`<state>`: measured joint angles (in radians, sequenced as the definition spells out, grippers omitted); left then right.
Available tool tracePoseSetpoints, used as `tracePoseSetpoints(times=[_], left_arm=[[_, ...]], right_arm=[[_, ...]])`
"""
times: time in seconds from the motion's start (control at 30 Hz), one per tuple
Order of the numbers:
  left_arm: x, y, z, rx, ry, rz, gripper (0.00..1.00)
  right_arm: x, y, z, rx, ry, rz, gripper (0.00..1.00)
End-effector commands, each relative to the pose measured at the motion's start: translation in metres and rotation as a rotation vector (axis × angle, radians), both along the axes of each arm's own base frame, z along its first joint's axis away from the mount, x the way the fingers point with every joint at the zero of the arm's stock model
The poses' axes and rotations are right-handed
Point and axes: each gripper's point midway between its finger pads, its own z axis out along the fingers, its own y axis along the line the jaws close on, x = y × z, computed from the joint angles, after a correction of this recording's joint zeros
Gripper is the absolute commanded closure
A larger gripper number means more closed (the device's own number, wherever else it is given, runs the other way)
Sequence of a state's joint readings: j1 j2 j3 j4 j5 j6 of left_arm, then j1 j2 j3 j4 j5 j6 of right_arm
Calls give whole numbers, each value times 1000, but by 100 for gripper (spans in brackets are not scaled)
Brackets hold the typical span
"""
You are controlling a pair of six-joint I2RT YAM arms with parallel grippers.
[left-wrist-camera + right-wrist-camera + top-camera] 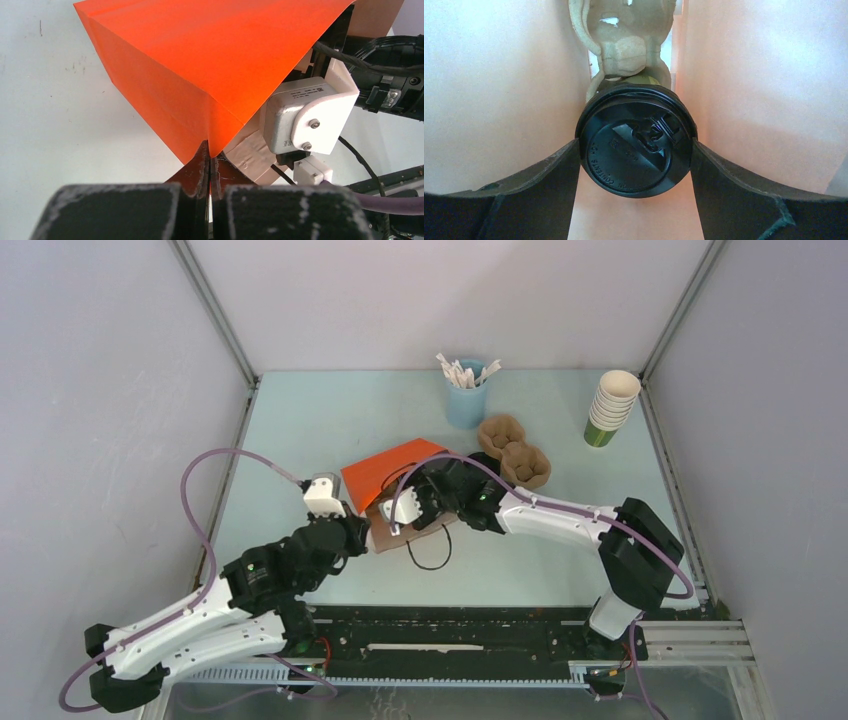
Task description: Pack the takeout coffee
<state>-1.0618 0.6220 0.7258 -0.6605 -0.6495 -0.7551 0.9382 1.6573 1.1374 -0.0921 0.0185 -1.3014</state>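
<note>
— Where is the takeout coffee [634, 150] now?

— It is inside the orange bag [385, 468], which lies on its side near the middle of the tabletop [300, 420]. On my right wrist view its black lid [616, 165] faces the camera, with the bag's walls on both sides.

— Does the right gripper [636, 145] have it?

— Yes. The jaws stand wide, with one finger [539, 185] pressed on each side of the lid. Just behind the cup I see a pale moulded pulp piece [624, 45]. I cannot tell if they touch.

— And the left gripper [209, 160]?

— It is fully closed and pinches a fold of the bag at its mouth.

— What else is on the tabletop?

— Brown pulp carriers [515, 450] lie just beyond the bag. A blue cup of stirrers [466, 400] stands near the far edge, and a stack of lidless cups [610, 405] stands at the far right corner.
</note>
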Motion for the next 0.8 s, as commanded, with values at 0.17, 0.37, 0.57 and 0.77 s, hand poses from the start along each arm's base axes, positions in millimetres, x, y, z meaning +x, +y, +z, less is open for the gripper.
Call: tracePoseSetpoints(times=[0.17,0.37,0.57,0.77], left_arm=[[-1,-4,17,-23,-13,-18,100],[0,-8,11,-11,1,-26,100],[-1,-10,4,-10,10,-29,100],[-1,-10,2,-8,14,-29,100]], right_arm=[[-8,5,5,56,70,39,43],[-17,4,20,103,133,-16,48],[-19,4,30,123,121,-53,49],[-29,4,24,117,172,-27,50]])
